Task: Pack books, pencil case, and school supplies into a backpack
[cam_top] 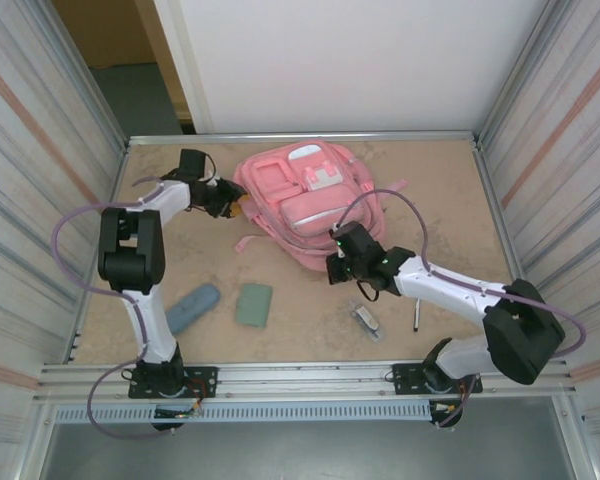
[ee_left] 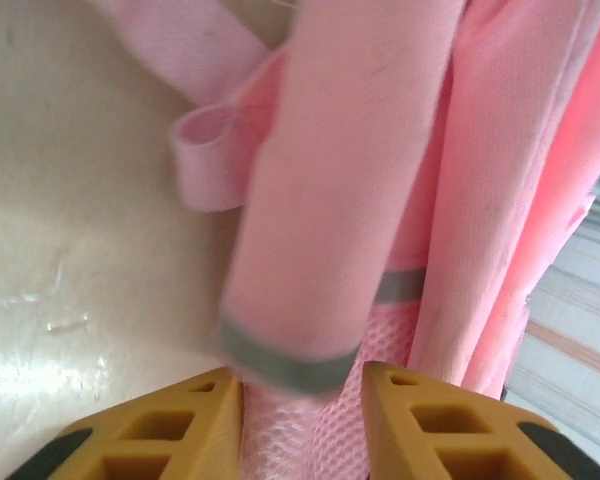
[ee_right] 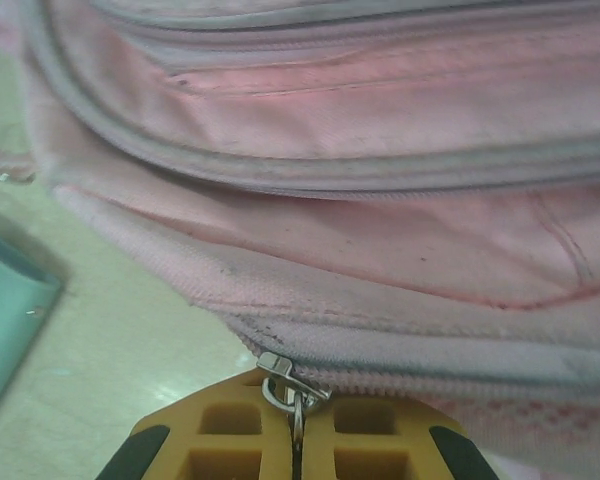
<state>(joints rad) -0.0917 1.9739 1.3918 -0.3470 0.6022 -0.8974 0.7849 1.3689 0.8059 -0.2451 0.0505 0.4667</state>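
The pink backpack (cam_top: pixel 305 200) lies flat at the back middle of the table. My left gripper (cam_top: pixel 235 208) is at its left edge. In the left wrist view its yellow fingers (ee_left: pixel 205 420) stand apart, open, around a padded pink strap (ee_left: pixel 350 180) with a grey band and pink mesh beneath. My right gripper (cam_top: pixel 335 262) is at the backpack's near edge, shut on a metal zipper pull (ee_right: pixel 285 378) of the backpack (ee_right: pixel 380 230). The blue-grey pencil case (cam_top: pixel 192 307) and the sage-green book (cam_top: pixel 253 304) lie side by side at the front left. A clear-and-grey item (cam_top: pixel 366 320) and a black pen (cam_top: pixel 416 318) lie at the front right.
Panels close the table on the left, right and back. A loose pink strap end (cam_top: pixel 246 243) trails from the backpack toward the near left. The green book's edge (ee_right: pixel 5 320) shows left of my right gripper (ee_right: pixel 296 400).
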